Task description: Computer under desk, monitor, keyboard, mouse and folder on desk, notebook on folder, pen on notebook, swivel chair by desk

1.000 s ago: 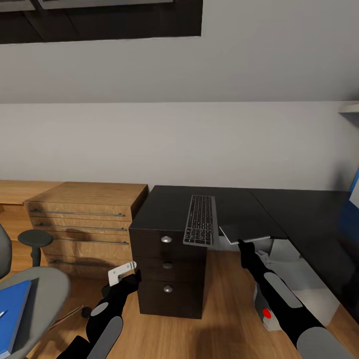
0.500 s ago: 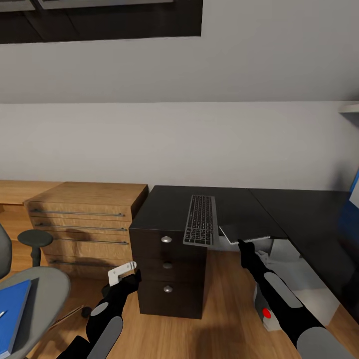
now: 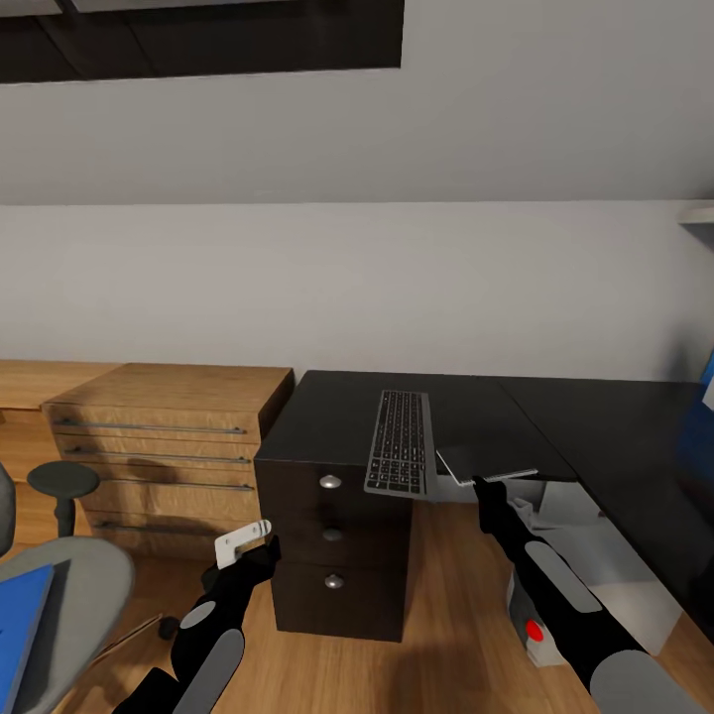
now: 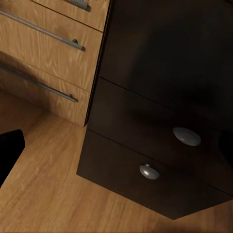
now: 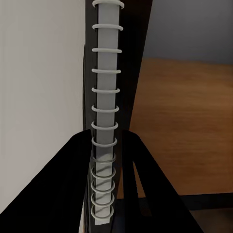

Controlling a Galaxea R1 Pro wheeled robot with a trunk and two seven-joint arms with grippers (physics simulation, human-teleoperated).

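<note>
- An attic bedroom is shown in the head view, with a sloped pale grey wall, a dark-framed skylight at the upper left of the frame and a light wood floor along the bottom.
- A glossy black desk is seen from the centre to the right edge, and a dark drawer unit with round silver knobs is set under its left end.
- A light-wood drawer unit with long metal handles is placed just left of the dark one.
- The keyboard is laid on the desk at the centre of the frame, its near end at the front edge.
- The notebook is seen just right of the keyboard at the desk's front edge, and it is clamped at its near edge by the right gripper; in the right wrist view its white spiral binding is seen running between the dark fingers.
- The left gripper is held low at the lower left centre, in front of the dark drawers; whether it is wide or narrow cannot be told.
- The swivel chair is cut by the lower left corner, with the blue folder lying on its seat.
- The computer, marked by a red light, is partly hidden behind the right arm under the desk.
</note>
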